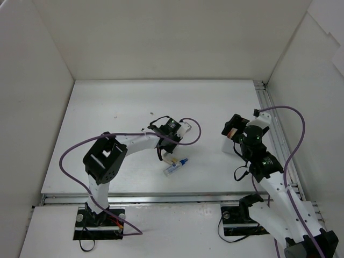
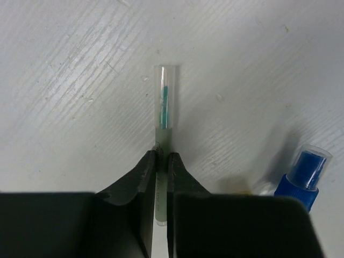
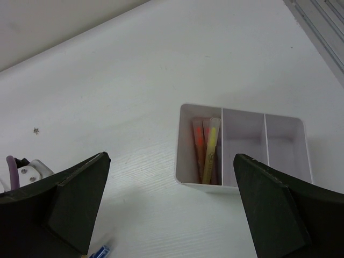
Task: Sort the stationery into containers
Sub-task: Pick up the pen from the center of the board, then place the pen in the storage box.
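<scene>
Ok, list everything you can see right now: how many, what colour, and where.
Pen: one, pale grey-green with a teal tip under a clear cap, clamped in the left gripper close over the table.
Tube: one, white with a blue cap, on the table beside that pen.
Box: one, white, three compartments, on the table below the right gripper.
Pens in box: about three, orange-red, pink and yellow, all in one end compartment.
Table: one, white.
Cables: purple, one along each arm.
Left gripper: black fingers shut on the pen.
Right gripper: black fingers open, holding nothing.
</scene>
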`<state>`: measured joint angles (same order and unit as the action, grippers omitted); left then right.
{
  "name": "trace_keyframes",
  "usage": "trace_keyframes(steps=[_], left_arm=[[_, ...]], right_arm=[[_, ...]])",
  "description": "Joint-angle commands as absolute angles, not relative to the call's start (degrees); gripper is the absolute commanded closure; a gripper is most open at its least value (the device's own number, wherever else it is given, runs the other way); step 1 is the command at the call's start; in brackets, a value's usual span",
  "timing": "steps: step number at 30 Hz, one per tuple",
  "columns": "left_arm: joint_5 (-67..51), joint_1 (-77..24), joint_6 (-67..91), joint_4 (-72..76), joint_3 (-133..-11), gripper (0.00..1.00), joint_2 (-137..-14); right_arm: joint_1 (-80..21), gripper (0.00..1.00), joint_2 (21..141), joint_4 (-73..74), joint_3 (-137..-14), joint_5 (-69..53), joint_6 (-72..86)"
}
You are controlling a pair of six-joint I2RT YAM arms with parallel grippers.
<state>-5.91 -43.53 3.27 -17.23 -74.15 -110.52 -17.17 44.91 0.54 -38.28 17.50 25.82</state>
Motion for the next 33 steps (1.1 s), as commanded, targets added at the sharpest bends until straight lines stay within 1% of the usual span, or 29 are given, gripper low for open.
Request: trace_keyframes(steps=[1,6,8,11,14,15,16,17,18,20,23,26,32,33], left_arm=[[-4.84,-43.25,2.9,-15.47,-75.14,1.0,-109.16],[-3.96,-40.35,2.03,-14.85,-76.64,1.0,-105.4],[-3.6,-39.55,1.41,-14.5,-76.82,1.0,-103.11],[-4.83,-38.85,0.88,-15.38,-76.82,1.0,-96.35],[-8.34,-38.85,0.26,-11.53,-72.26,1.0,-83.29],[-10.26,-38.85,0.18,-8.9,-69.46,1.0,-80.8],[-11.5,-38.85,0.26,-7.83,-68.22,1.0,-78.68],[-12.64,-38.33,0.26,-6.95,-66.99,0.99,-75.01],[-14.4,-38.32,0.26,-5.2,-65.23,0.98,-73.67],[-15.38,-38.32,0.44,-4.84,-64.43,0.98,-71.2],[-15.2,-38.85,1.23,-4.83,-64.25,1.0,-71.19],[-15.47,-38.85,1.67,-5.62,-64.86,1.0,-72.07],[-17.22,-38.85,3.07,-4.75,-65.21,1.0,-73.04],[-18.62,-39.37,3.51,-3.96,-65.21,1.0,-73.04]], right_arm=[[-16.61,0.02,43.51,-1.93,-38.58,17.49,25.75],[-16.79,0.02,43.5,-1.93,-39.46,13.63,24.7],[-16.61,0.02,43.77,-1.85,-40.34,9.59,24.35],[-16.52,0.02,44.91,-1.93,-41.92,3.62,25.05],[-16.87,0.02,46.66,-5.08,-42.45,-4.72,26.01],[-17.83,0.02,47.28,-6.23,-43.15,-10.92,25.84],[-18.89,0.02,48.94,-7.2,-43.76,-12.73,25.67],[-20.64,0.02,49.91,-7.73,-44.47,-13.27,25.14],[-23.96,0.02,50.88,-9.3,-45.08,-13.27,25.05],[-26.18,0.02,54.04,-14.9,-45.79,-13.97,26.98],[-28.38,0.02,57.56,-22.11,-45.79,-14.41,30.05],[-30.14,0.02,59.32,-27.4,-46.23,-13.45,31.2],[-33.13,0.02,61.61,-33.39,-46.32,-9.67,32.61],[-33.74,0.02,63.44,-33.66,-46.93,-9.49,32.61]])
